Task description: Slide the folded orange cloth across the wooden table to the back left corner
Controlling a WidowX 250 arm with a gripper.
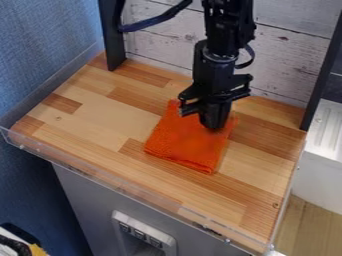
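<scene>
Clear front rim [133,192] | orange cloth [188,146] beneath gripper [214,126], spreading mostly nearward | opening or grasp: cannot tell

A wooden tabletop [87,120] in strips of pale and darker brown has a low clear edging [50,155] along its front. Behind it stands a whitish plank backboard [160,42], with a dark left post [113,40] and a dark right post [324,75] at its sides. A textured blue surface [43,45] lies to the left. Below the tabletop is a grey front [83,200] bearing a light panel [117,225] with dark switches [139,234]. At the right, a white unit [320,172] with a ridged top stands above wood-look flooring [307,225].
</scene>
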